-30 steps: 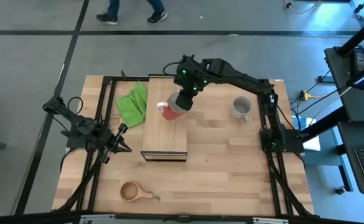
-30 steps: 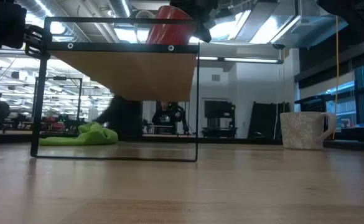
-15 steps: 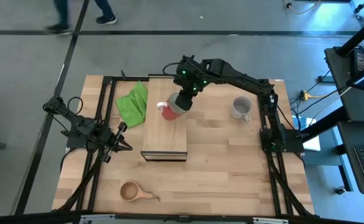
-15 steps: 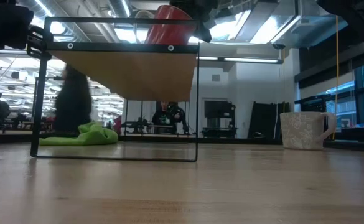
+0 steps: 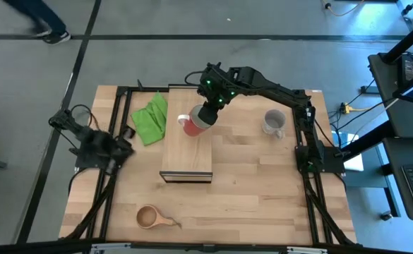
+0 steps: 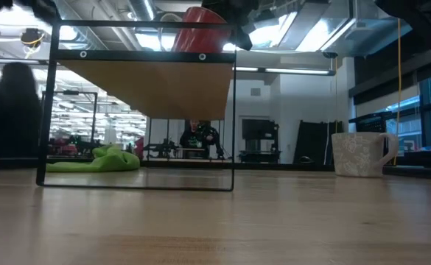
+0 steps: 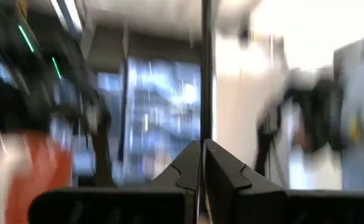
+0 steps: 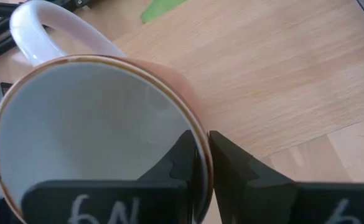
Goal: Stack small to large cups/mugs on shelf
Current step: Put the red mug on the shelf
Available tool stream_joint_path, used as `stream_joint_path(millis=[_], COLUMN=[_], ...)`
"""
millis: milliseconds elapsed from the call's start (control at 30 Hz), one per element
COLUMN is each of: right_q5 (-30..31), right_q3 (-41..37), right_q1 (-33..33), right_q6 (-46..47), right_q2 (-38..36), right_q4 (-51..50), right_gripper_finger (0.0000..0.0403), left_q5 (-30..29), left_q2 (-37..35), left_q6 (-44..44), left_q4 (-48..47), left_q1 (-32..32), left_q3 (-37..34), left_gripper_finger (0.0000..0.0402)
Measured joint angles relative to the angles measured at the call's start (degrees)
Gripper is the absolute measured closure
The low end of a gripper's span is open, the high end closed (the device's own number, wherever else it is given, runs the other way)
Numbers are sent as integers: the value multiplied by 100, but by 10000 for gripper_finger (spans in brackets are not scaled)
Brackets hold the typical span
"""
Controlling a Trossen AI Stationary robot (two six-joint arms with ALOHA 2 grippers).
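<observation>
We pinch the rim of the red ceramic mug with white inside [image 8: 94,130] in our right gripper [image 8: 200,155], over the long light-wood shelf [image 5: 186,152]; that thin grip could slip, tipping it off the shelf.

Green cloth [image 5: 150,117] lies crumpled on the wooden table [image 5: 262,190] — far-left part of it. A black metal frame [image 5: 125,92] borders the tabletop. Person's legs [image 5: 37,17] on the grey floor beyond — partly cut off.
</observation>
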Motion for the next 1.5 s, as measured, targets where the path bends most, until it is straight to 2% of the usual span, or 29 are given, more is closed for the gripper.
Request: stream_joint_path(millis=[133,267,333,400,500,600,733,867,933,1000,1067,1167,1367,1500], right_q5=[73,213,214,210,208,208,199,199,199,199,199,201,200,199], right_q3=[0,0,0,0,0,2,0,0,0,0,0,0,0,0], right_q1=[2,-2,-11,-17,-17,-17,-15,-17,-17,-17,-17,-17,-17,-17], right_q6=[-95,-40,38,124,189,278,410,489,489,489,489,489,488,487], right_q2=[0,0,0,-2,-2,-2,-2,-2,-2,-2,-2,-2,-2,-2], right_q4=[7,0,3,3,4,3,5,5,5,5,5,5,5,7], right_gripper_finger=[361,361,361,361,361,361,361,361,361,361,361,361,361,361], left_q5=[44,103,-210,-618,-796,-798,-1444,-1428,-1804,-2574,-3393,-4240,-4531,-4705], left_q2=[-2,-2,-2,-2,-1,0,-2,0,0,-7,16,218,717,1174], left_q6=[3,-262,-239,186,555,586,668,761,762,779,762,701,440,285], left_q4=[1828,2947,3291,3313,3346,3365,3380,3502,3460,2678,1218,-588,-2716,-3254], left_q1=[1,0,0,2,1,0,1,12,11,13,11,11,13,16], left_q3=[0,0,0,0,0,4,76,91,271,602,1046,1799,2819,2890], left_gripper_finger=[388,388,388,388,388,388,388,388,388,388,388,388,388,388])
